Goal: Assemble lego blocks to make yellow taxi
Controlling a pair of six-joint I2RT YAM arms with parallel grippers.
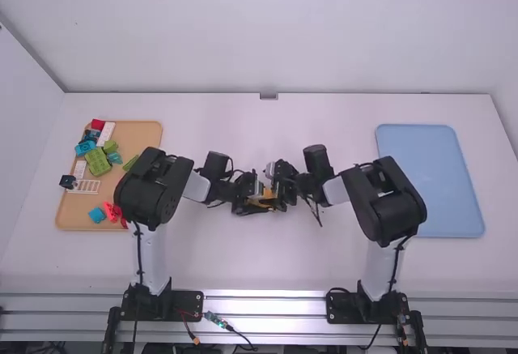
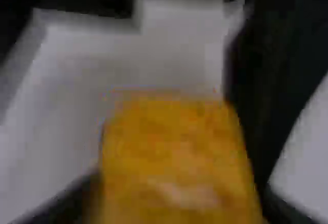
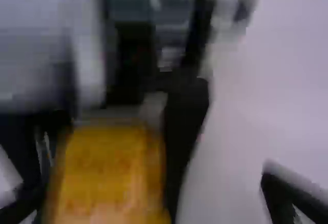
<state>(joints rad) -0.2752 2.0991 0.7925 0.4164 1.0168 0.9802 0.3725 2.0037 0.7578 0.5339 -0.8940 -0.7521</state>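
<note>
High view looks down from behind, both wrist views (close-up) share yellow blocks (image 2: 174,147)

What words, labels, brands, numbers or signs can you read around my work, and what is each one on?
No text can be read anywhere, so there is nothing to quote.
Yellow block build: no lettering I can make out.
Green block and the others on the tan tray: too small to tell.
Dark piece at that tray's edge: any mark is too small to read.
Blue tray: none I can see.

Two arms (image 1: 154,188), two trays (image 1: 429,180), one table (image 1: 218,265), several blocks (image 1: 98,162)
</note>
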